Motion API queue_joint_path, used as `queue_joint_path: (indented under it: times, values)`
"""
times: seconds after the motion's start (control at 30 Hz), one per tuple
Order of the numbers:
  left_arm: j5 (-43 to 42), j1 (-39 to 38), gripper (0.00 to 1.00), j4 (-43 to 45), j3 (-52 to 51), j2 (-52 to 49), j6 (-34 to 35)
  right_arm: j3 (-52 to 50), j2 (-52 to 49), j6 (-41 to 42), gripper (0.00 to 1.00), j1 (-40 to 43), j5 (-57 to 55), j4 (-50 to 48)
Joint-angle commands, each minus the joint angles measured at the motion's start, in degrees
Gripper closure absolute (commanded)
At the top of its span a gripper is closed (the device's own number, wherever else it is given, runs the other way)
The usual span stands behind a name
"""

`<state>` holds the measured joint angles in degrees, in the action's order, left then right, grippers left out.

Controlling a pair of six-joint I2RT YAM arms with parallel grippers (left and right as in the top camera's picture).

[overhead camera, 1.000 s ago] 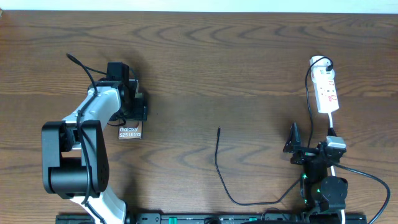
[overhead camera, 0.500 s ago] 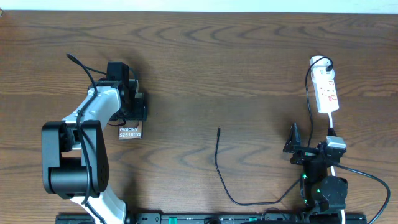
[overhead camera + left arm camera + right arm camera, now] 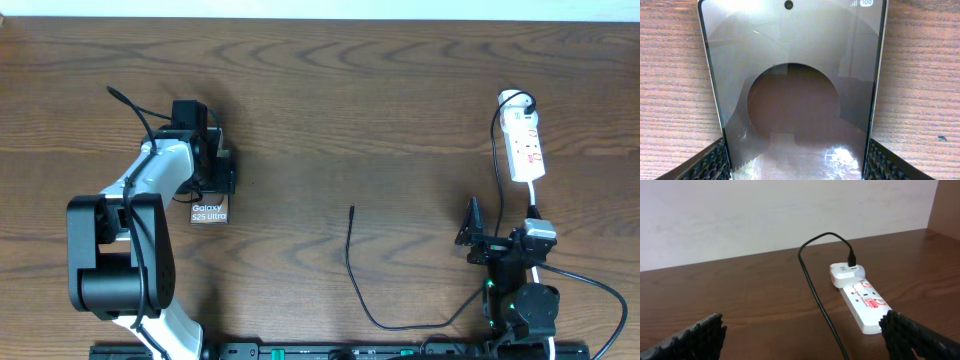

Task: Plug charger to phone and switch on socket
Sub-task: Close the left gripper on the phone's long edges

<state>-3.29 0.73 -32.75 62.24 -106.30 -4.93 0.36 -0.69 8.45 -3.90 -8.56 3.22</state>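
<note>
The phone (image 3: 795, 90) lies flat on the table and fills the left wrist view, glossy with a dark round patch. My left gripper (image 3: 797, 165) is over it, a black ribbed pad against each long edge. In the overhead view only the phone's lower end (image 3: 209, 211) with white "Galaxy" lettering shows below the left gripper (image 3: 210, 185). The charger (image 3: 350, 250) lies loose mid-table, its plug tip (image 3: 352, 208) pointing away from me. The white socket (image 3: 524, 145) sits at the far right, also socket (image 3: 865, 302). My right gripper (image 3: 800, 340) stands open, short of it and empty.
A white adapter (image 3: 846, 274) is plugged into the far end of the socket, and its black cable (image 3: 815, 290) runs back between my right fingers. The right arm (image 3: 515, 290) sits near the front edge. The left arm (image 3: 130, 240) covers the left front of the table.
</note>
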Motion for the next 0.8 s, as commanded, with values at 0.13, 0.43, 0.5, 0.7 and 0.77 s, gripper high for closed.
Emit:
queue_joint_path:
  times: [0.13,0.43,0.5,0.7,0.77]
  values:
    - [0.79,0.15,0.3,-0.37,-2.01,-1.95,0.0,-0.07,0.31,-0.81,0.01,-0.33,0.13,0.24]
    - [0.79,0.15,0.33,-0.35,-2.01,-1.95,0.02,-0.07,0.31,-0.81,0.01,-0.33,0.13,0.24]
    - [0.79,0.15,0.33,-0.35,-2.03,-1.95,0.02,-0.07,0.31,-0.81,0.01,-0.33,0.13,0.24]
    - [0.79,0.15,0.34,-0.35,-2.03,-1.95,0.02,-0.07,0.31,-0.81,0.01,-0.33,0.13,0.24]
    - [0.79,0.15,0.35,-0.35,-2.03,-1.95,0.02,-0.07,0.31,-0.83,0.01,-0.33,0.13,0.24]
